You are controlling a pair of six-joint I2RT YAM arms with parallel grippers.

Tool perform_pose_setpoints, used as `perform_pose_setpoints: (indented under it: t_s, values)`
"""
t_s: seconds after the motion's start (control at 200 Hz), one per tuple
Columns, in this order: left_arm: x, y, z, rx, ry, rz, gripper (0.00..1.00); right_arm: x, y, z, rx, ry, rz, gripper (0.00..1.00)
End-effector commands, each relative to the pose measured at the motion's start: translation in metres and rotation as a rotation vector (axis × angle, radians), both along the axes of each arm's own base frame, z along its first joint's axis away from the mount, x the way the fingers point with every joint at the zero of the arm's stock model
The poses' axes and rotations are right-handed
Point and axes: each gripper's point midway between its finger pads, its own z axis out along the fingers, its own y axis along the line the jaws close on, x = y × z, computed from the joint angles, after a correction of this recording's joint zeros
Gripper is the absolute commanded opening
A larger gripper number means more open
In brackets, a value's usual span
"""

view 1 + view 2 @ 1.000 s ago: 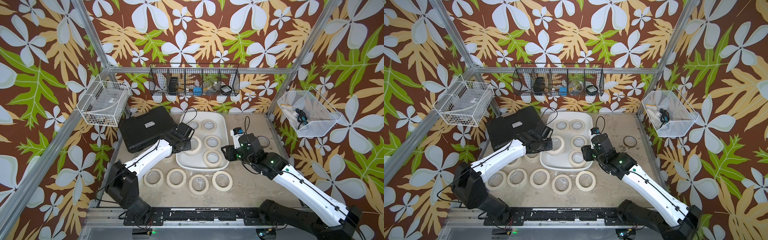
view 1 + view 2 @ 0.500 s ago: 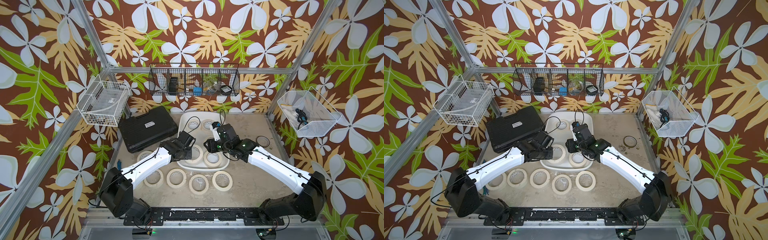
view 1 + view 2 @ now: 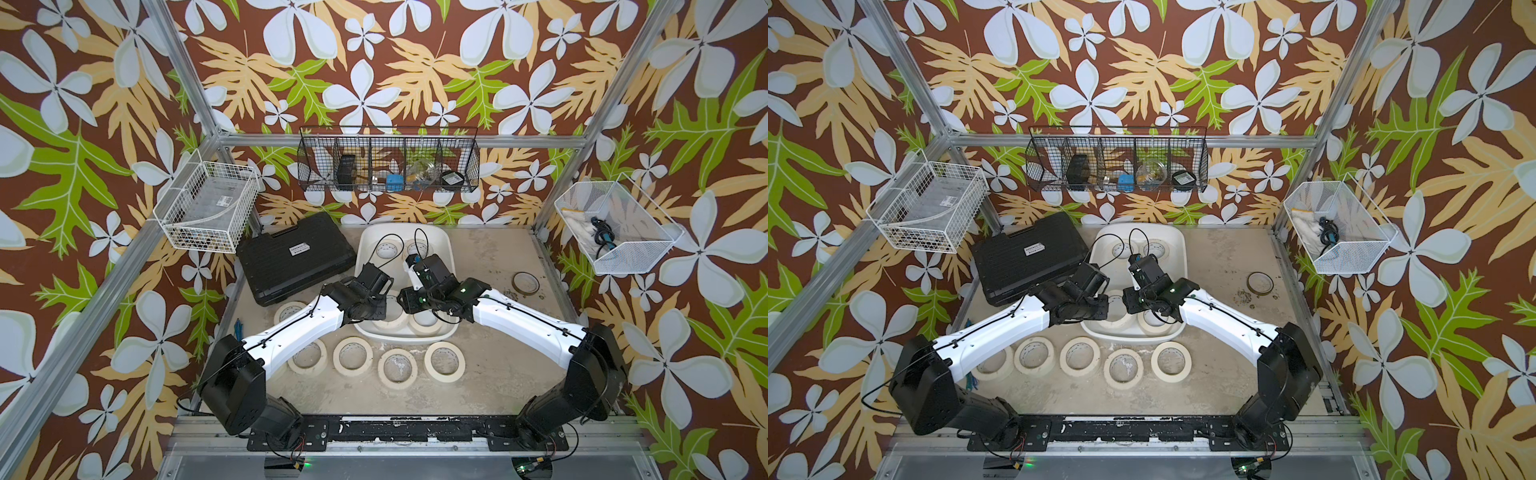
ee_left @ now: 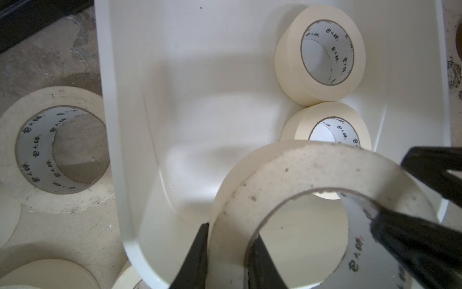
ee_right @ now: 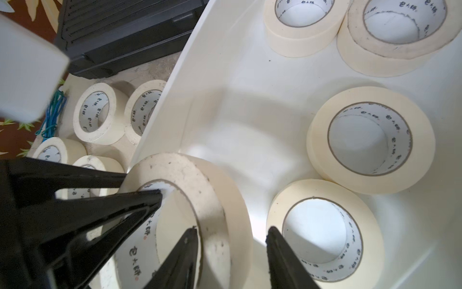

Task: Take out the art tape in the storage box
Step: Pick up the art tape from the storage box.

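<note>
Where arms meet over the box [image 3: 446, 245] in both top views, rolls [image 3: 388, 249] are half hidden. Left wrist: left claw [image 4: 231, 230] clenches a roll [image 4: 312, 170] above the box corner. Right wrist: right claw [image 5: 232, 229] seemingly straddles it unclenched; closing risks a tug, a drop.

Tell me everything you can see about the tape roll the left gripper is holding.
The held tape roll is a cream ring, its upper face speckled with dirt, its pale core printed with small dark characters. It is tilted, near the white storage box's side wall. The left gripper pinches its wall; the right gripper straddles the opposite wall, jaws apart.
</note>
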Motion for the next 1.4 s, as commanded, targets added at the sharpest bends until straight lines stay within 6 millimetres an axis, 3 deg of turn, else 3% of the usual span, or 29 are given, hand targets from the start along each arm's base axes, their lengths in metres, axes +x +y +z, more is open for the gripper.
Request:
perform_pose_setpoints:
  t_s: [0.0, 0.275, 0.565, 0.641, 0.776, 0.966, 1.076, 1.186, 1.396]
  values:
    - [0.006, -0.006, 0.006, -0.022, -0.023, -0.002, 0.08, 0.006, 0.001, 0.000, -0.033, -0.039, -0.008, 0.47]
    - [0.005, -0.005, 0.006, -0.017, -0.019, -0.004, 0.08, 0.010, 0.010, -0.009, -0.122, -0.060, 0.007, 0.43]
    - [0.003, -0.009, 0.005, -0.040, -0.007, -0.011, 0.13, 0.010, 0.011, -0.008, -0.128, -0.057, 0.003, 0.20]
    - [0.002, -0.011, 0.004, -0.048, 0.000, -0.014, 0.20, 0.009, 0.011, -0.006, -0.122, -0.061, 0.003, 0.13]
    - [0.003, -0.013, 0.014, -0.080, -0.017, -0.005, 0.44, 0.008, 0.008, -0.002, -0.126, -0.071, 0.004, 0.06]
    - [0.011, -0.004, 0.059, -0.117, -0.141, 0.026, 0.70, 0.008, 0.000, 0.016, -0.151, -0.098, 0.010, 0.02]
    - [0.014, 0.008, 0.090, -0.134, -0.217, 0.041, 0.74, 0.012, -0.013, 0.041, -0.165, -0.135, -0.003, 0.01]
    - [0.014, 0.024, 0.109, -0.143, -0.262, 0.061, 0.76, 0.020, -0.037, 0.072, -0.144, -0.180, -0.043, 0.01]
    - [0.009, 0.045, 0.106, -0.087, -0.284, 0.091, 0.80, 0.047, -0.107, 0.114, -0.099, -0.260, -0.175, 0.02]
